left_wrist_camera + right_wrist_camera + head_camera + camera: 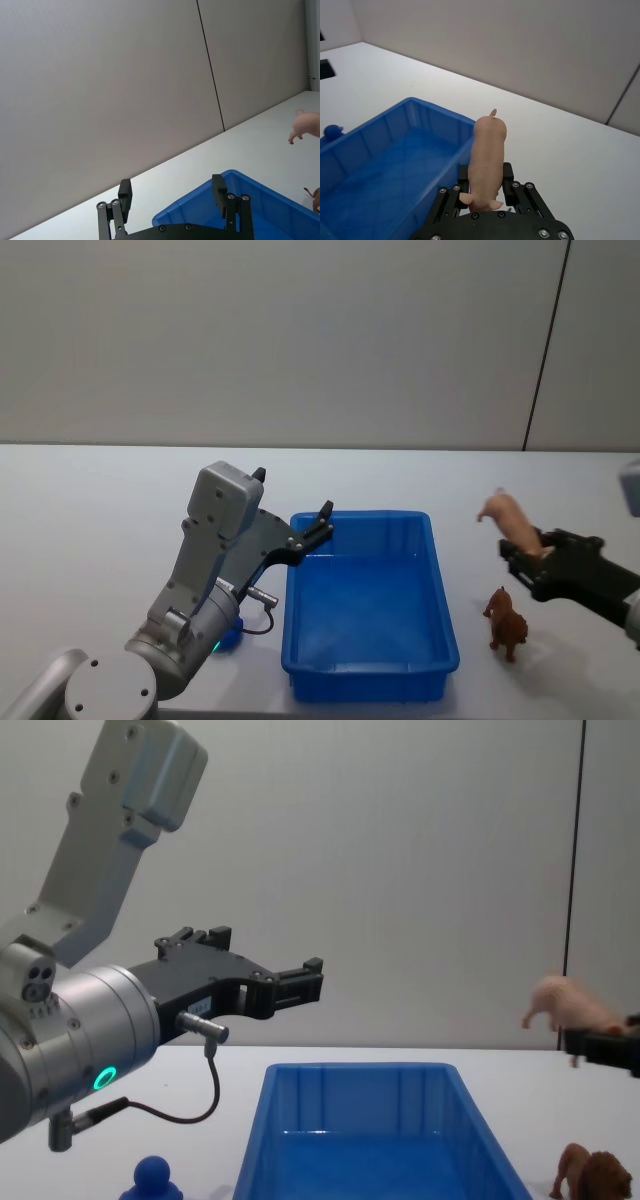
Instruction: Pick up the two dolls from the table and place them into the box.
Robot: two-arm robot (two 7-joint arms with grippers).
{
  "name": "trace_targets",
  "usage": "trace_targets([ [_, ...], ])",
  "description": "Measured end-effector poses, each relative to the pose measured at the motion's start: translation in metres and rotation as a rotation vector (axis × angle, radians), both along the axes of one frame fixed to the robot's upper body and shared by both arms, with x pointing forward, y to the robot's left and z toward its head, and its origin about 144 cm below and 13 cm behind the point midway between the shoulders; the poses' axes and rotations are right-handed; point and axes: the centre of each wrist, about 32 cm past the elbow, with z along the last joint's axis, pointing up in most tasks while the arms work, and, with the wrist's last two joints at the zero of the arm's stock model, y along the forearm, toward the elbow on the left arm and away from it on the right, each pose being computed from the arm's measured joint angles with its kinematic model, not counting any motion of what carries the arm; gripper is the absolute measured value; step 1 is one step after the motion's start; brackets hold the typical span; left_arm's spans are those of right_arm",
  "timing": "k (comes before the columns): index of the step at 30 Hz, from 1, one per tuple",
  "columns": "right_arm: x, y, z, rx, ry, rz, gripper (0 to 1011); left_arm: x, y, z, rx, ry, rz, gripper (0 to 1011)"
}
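My right gripper (525,552) (487,186) (598,1042) is shut on a pink pig figure (508,516) (488,150) (562,1000), held in the air to the right of the blue box (441,590) (395,125) (360,1071). The brown lion doll (507,621) (596,1176) stands on the white table (100,510) just right of the box, below that gripper. The blue doll (152,1181) (332,131) stands left of the box, mostly hidden by my left arm in the head view. My left gripper (291,494) (171,187) (256,956) hovers open and empty above the box's left rim.
The box interior holds nothing. A grey wall (300,340) with a dark vertical seam rises behind the table. The bulky left arm (215,570) hangs over the table left of the box. Bare tabletop stretches to the far left and behind the box.
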Motion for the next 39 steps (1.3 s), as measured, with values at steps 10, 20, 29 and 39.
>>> trace_targets([
  [10,0.004,0.036,0.003,-0.035,0.027,0.088,369,0.0,0.0,0.0,0.0,0.0,0.0,1001],
  [20,0.005,0.062,0.002,-0.063,0.066,0.134,589,0.0,0.0,0.0,0.0,0.0,0.0,1002],
  [29,0.005,0.071,0.0,-0.067,0.074,0.141,876,0.0,0.0,0.0,0.0,0.0,0.0,1002],
  [39,0.005,0.063,0.0,-0.063,0.053,0.105,1000,0.0,0.0,0.0,0.0,0.0,0.0,1001],
])
